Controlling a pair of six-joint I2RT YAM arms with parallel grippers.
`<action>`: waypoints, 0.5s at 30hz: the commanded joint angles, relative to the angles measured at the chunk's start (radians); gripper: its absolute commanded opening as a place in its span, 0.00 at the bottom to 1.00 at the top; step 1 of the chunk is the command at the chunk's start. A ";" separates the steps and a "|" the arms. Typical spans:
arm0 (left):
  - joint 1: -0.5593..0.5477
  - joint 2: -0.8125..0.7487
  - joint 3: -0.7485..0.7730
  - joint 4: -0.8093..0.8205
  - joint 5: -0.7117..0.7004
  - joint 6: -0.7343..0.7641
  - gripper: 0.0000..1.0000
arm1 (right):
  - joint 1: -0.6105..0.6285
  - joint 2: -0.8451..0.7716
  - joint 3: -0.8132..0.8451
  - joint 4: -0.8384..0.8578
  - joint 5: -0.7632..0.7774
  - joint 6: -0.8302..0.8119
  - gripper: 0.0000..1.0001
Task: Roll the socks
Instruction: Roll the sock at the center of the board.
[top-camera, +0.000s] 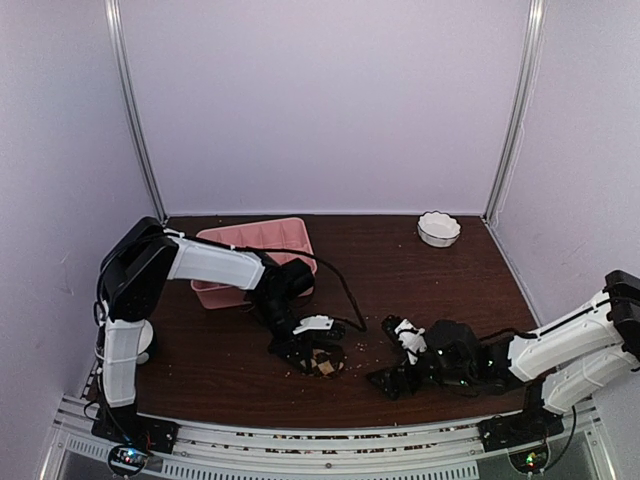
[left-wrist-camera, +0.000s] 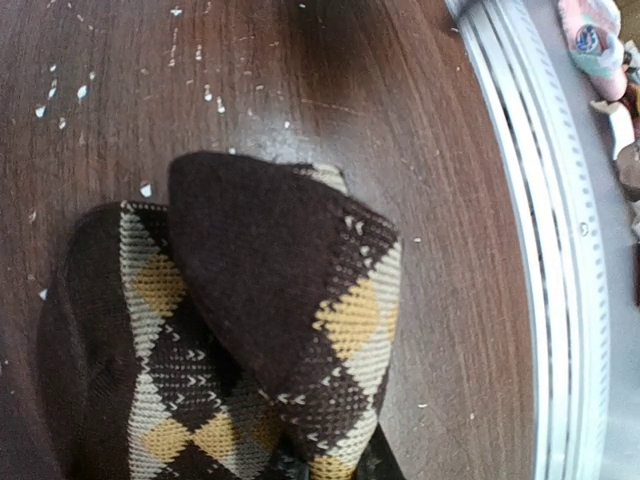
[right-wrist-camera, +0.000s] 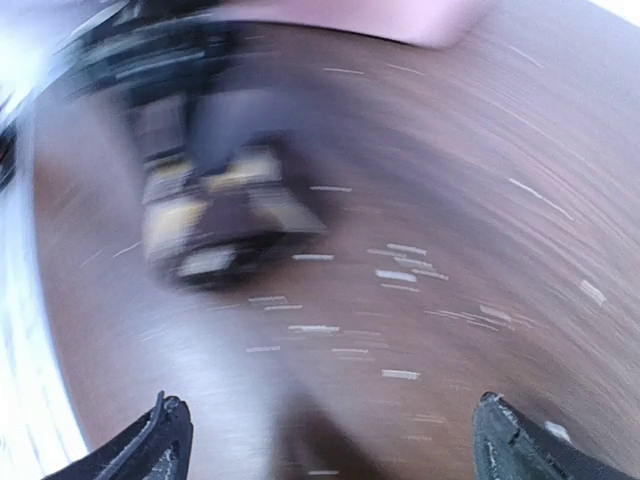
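The brown-and-tan checkered sock (left-wrist-camera: 270, 330) lies folded over itself in a bundle on the dark wooden table, filling the lower left of the left wrist view. Its near end runs down into my left gripper (left-wrist-camera: 330, 470), which is shut on it at the bottom edge. From above, the sock (top-camera: 327, 366) shows as a small checkered lump under the left gripper (top-camera: 316, 352), near the table's front middle. My right gripper (top-camera: 392, 378) sits low just right of it. In the blurred right wrist view, the right gripper (right-wrist-camera: 335, 445) is open and empty, with the sock (right-wrist-camera: 220, 215) ahead.
A pink divided tray (top-camera: 255, 240) stands at the back left behind the left arm. A small white bowl (top-camera: 438, 228) sits at the back right. Pale crumbs dot the table. The metal rail (left-wrist-camera: 540, 250) marks the near edge, with clutter (left-wrist-camera: 592, 40) beyond it.
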 joint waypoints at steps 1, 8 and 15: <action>0.010 0.100 0.007 -0.103 -0.028 -0.022 0.02 | 0.125 0.025 0.066 0.073 0.046 -0.325 0.92; 0.012 0.143 0.043 -0.132 -0.031 -0.032 0.02 | 0.166 0.186 0.300 -0.081 0.007 -0.499 0.69; 0.012 0.145 0.054 -0.148 -0.034 -0.026 0.02 | 0.150 0.343 0.433 -0.138 -0.043 -0.596 0.57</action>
